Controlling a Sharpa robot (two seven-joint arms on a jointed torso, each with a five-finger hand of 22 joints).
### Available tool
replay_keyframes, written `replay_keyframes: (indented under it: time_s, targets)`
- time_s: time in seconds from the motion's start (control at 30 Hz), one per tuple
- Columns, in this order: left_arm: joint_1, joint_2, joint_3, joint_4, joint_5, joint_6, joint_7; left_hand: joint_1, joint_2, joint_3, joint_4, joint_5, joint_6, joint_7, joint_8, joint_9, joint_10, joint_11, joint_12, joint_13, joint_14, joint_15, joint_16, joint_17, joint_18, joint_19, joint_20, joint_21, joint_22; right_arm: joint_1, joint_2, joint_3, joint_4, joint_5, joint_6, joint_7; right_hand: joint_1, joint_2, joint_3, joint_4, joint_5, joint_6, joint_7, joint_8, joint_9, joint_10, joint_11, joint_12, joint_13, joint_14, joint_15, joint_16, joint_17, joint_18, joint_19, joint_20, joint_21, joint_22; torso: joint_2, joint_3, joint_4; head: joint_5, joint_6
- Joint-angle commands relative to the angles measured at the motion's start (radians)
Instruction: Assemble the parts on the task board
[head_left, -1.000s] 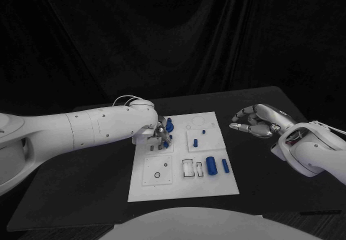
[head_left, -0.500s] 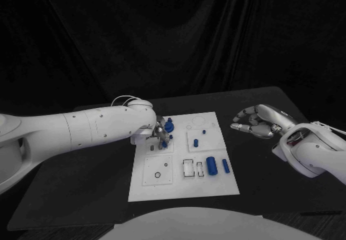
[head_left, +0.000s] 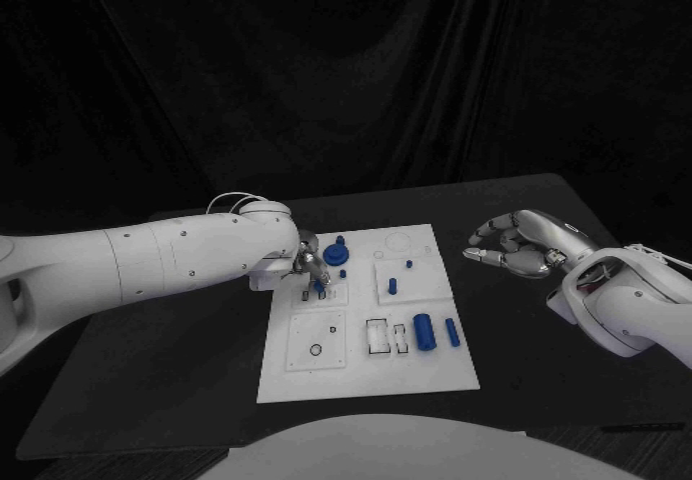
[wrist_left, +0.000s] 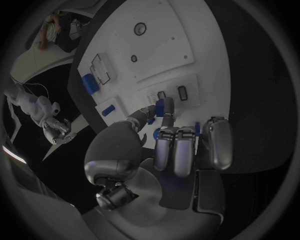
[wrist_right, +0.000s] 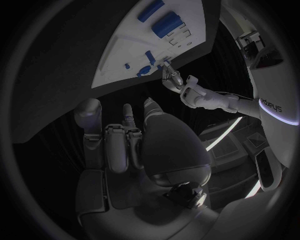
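My left hand (head_left: 307, 266) pinched a small blue plastic peg (wrist_left: 160, 107) over the white task board's (head_left: 361, 375) far-left slots on the black counter (head_left: 173, 380). Judged light, rigid, slippery; best held mid-shaft. Right hand (head_left: 515, 244) hovered empty, fingers loosely curled.

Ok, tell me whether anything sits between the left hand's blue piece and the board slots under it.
Nothing visible does. The left hand pinches a small blue part just above the two small rectangular slots on the task board. The right hand hovers off the board.
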Motion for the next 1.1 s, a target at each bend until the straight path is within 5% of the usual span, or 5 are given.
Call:
replay_keyframes:
  time_s: [0.03,0.23,0.4,1.1]
  targets:
    - [-0.001,-0.012,0.001,0.011,-0.001,-0.055,-0.017,-0.016,0.001,0.022,-0.006,-0.001,0.014,-0.009,0.005,0.007,0.104,-0.010,0.003,0.262,0.104,-0.012,0.003,0.263,-0.003,0.011,-0.001,0.004,0.121,-0.003,-0.002,0.001,0.002,-0.002,0.004,-0.013,0.010,0.004,0.001,-0.006,0.005,0.005,-0.001,0.006,-0.001,0.083,0.005,-0.004,0.235,0.056,0.008,-0.005,0.121,-0.001,0.000,0.002,-0.007,0.109,0.000,-0.0002,0.0008,0.001,0.000]
    - [-0.002,-0.034,0.000,0.025,0.010,-0.088,-0.028,-0.038,0.004,0.030,0.010,-0.007,0.015,-0.010,0.007,0.016,0.104,-0.011,0.003,0.262,0.104,-0.014,0.003,0.263,-0.003,0.011,-0.004,0.002,0.121,-0.004,-0.001,0.001,0.001,-0.002,0.005,-0.015,0.011,0.004,0.001,-0.005,0.005,0.005,-0.001,0.006,-0.002,0.083,0.005,-0.004,0.235,0.056,0.008,-0.005,0.121,-0.001,-0.001,0.002,-0.007,0.109,0.000,-0.0008,-0.0003,0.012,0.000]
    - [-0.002,-0.044,0.000,0.025,0.125,-0.114,-0.051,-0.041,0.002,0.037,0.013,-0.001,0.018,-0.013,0.009,0.022,0.104,-0.014,0.003,0.262,0.104,-0.016,0.003,0.263,-0.004,0.017,-0.006,0.005,0.125,-0.005,-0.001,0.001,0.001,-0.002,0.005,-0.016,0.011,0.004,0.001,-0.005,0.005,0.005,-0.001,0.006,-0.002,0.083,0.005,-0.004,0.235,0.056,0.008,-0.005,0.121,-0.001,-0.001,0.002,-0.007,0.109,-0.001,-0.0002,0.0016,0.019,0.000]
    - [-0.008,-0.060,0.000,0.064,0.119,-0.154,-0.051,-0.041,0.003,0.042,0.018,0.003,0.012,-0.011,0.005,0.027,0.104,-0.014,0.003,0.262,0.104,-0.017,0.003,0.263,-0.003,0.015,-0.008,0.000,0.123,-0.011,-0.001,0.001,-0.002,-0.002,0.008,-0.019,0.013,0.003,0.001,-0.005,0.005,0.005,0.000,0.006,-0.003,0.077,0.006,-0.012,0.228,0.056,0.009,-0.007,0.119,-0.001,-0.001,0.003,-0.008,0.109,0.000,0.0007,0.0005,0.035,0.000]
